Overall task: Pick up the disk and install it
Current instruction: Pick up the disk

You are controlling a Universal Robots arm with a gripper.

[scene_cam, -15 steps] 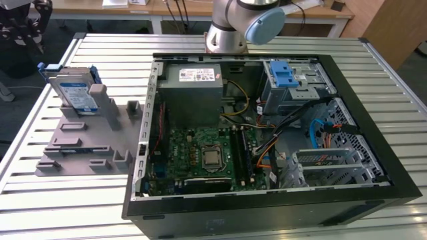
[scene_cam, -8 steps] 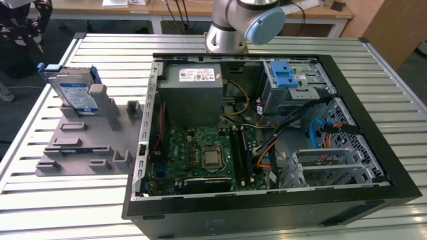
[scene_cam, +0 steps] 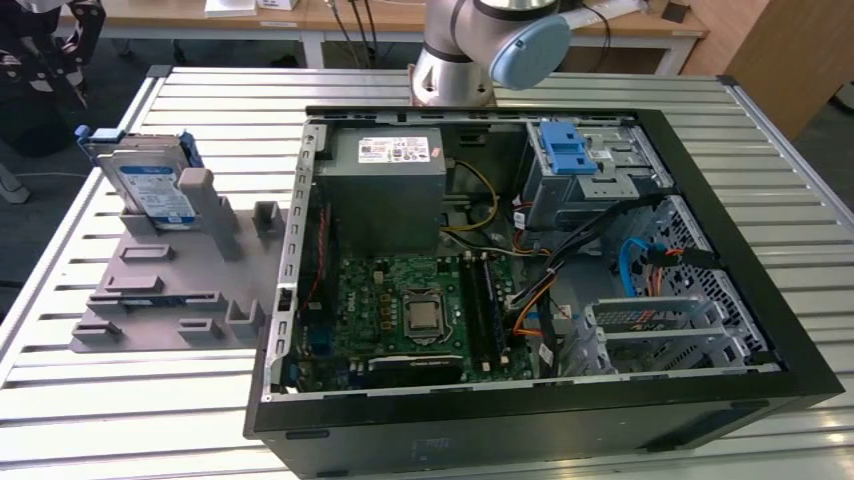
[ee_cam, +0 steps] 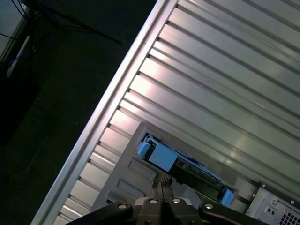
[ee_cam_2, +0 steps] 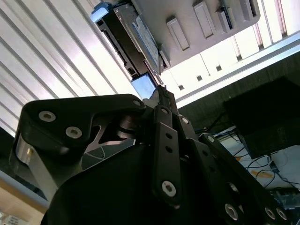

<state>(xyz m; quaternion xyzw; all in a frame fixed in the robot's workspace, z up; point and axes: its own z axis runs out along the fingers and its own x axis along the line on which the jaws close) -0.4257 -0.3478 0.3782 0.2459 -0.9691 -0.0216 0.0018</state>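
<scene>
Upper left of the exterior view: the disk (scene_cam: 150,185), on edge in a slot of the grey tray (scene_cam: 160,300), label facing the camera. Not yet picked up.

Just beside the tray, toward the exterior view's right, on the slatted metal table (scene_cam: 120,400): an open computer case (scene_cam: 534,260), circuit board, cables and grey power box exposed. At the case's upper right, a blue plastic latch (scene_cam: 567,150) on the drive cage. At top centre of the frame, behind the case: the arm (scene_cam: 467,50).

In both wrist views: the hand (ee_cam: 161,185) (ee_cam_2: 159,90) closed, fingertips pressed together with nothing between them. Hovering above the disk (ee_cam: 192,173) (ee_cam_2: 136,42), clear of it, tips pointing near one end of its blue bracket (ee_cam: 161,158). Under the disk, the tray (ee_cam: 126,183) (ee_cam_2: 187,18). Around the tray, the bright ridges of the table (ee_cam: 225,70) (ee_cam_2: 47,47).
</scene>
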